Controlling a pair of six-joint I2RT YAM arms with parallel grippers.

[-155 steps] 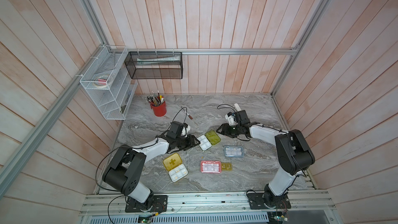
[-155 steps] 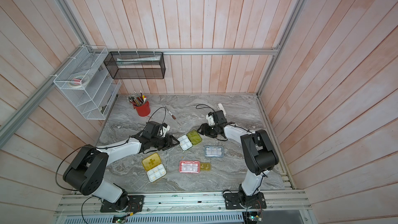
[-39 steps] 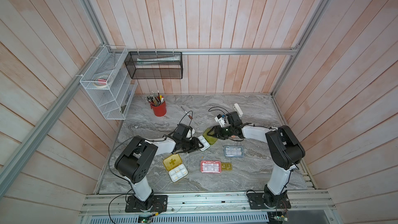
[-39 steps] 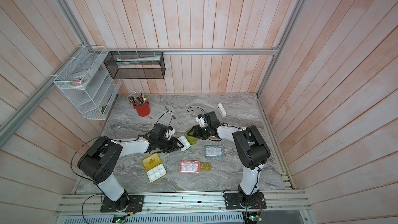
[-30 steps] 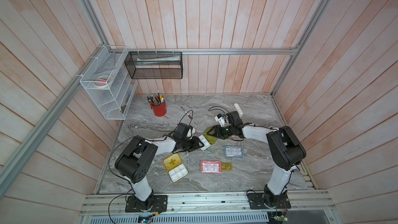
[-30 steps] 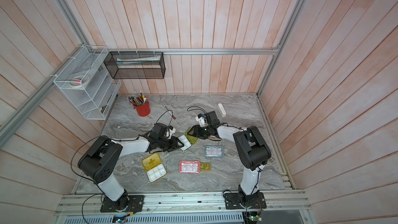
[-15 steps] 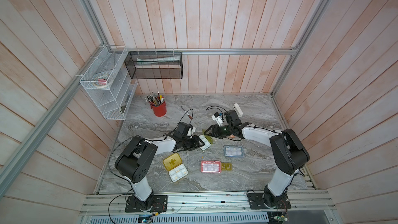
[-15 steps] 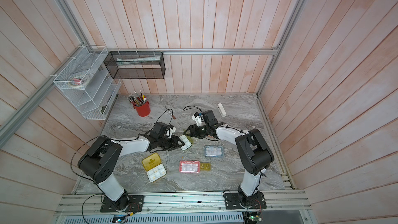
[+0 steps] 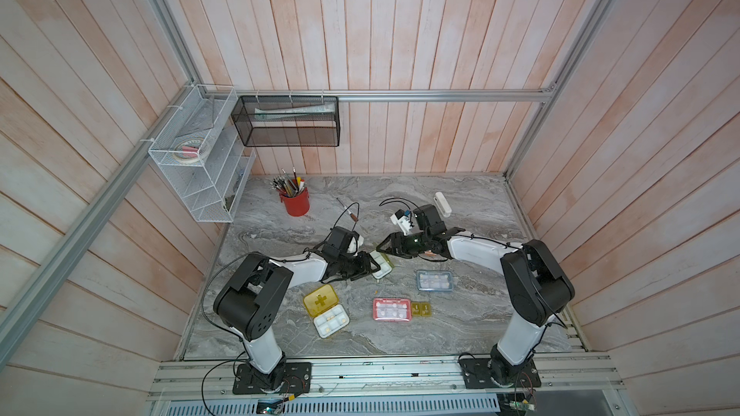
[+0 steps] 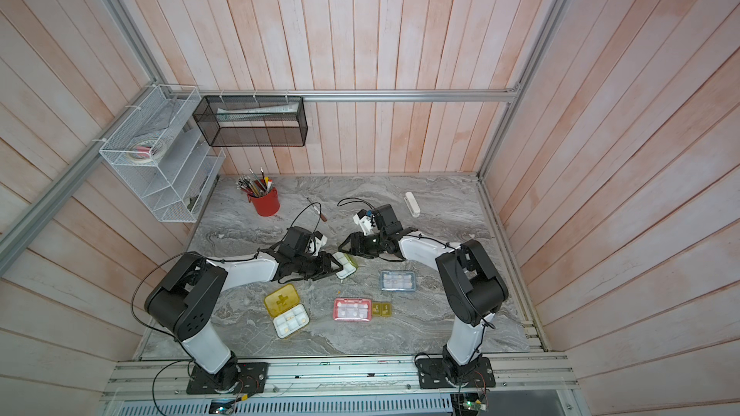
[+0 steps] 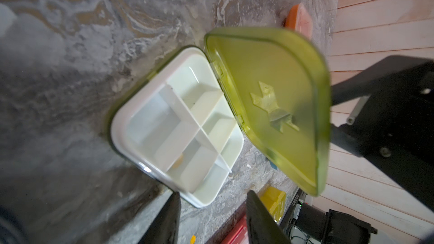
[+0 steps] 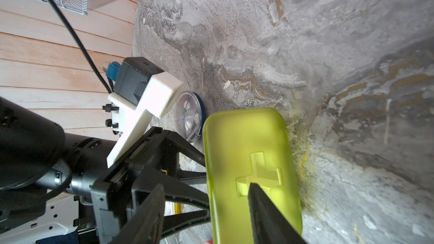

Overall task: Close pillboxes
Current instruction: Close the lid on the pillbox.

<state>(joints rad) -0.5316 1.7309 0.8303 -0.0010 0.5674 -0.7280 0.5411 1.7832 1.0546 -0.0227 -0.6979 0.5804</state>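
1. Nearest the front edge of the table (image 9: 460, 330), the yellow pillbox (image 9: 326, 310) is found open. Its cross-marked lid (image 9: 320, 301) is laid flat, and small pills are seen in the exposed compartment tray (image 9: 331, 320).
2. To the right of it, the pink pillbox (image 9: 392, 309) and the small amber pillbox (image 9: 421, 309) are set just beside each other. Both lie flat, lids apparently down.
3. Slightly farther back, the blue-grey pillbox (image 9: 434, 280) is placed alone, flat, lid apparently down.
4. At mid-table, the lime-green pillbox (image 9: 381, 268) is positioned between the left arm (image 9: 296, 270) and the right arm (image 9: 476, 250). Its white base (image 11: 178, 123) rests on the table, and its green lid (image 11: 270, 104) is raised on the hinge, tilted part-way over the base.
5. The left jaws are held apart, low over the table, with a corner of the base just ahead of the gap. Nothing is clamped.
6. The right jaws are likewise apart. One finger (image 12: 260, 207) is laid against the lid's outer face at the raised cross, and nothing is gripped.
7. The orange pillbox (image 11: 299, 18) is glimpsed beyond the lid in the left wrist view. Its lid state cannot be told.
8. The dark round pillbox (image 12: 189, 116) is seen on the table just past the left arm's wrist camera (image 12: 138, 83). White pills are visible under its clear cover.
9. Toward the back wall, a red cup (image 9: 295, 202) of pens and a white oblong bar (image 9: 443, 204) are noted, well apart.
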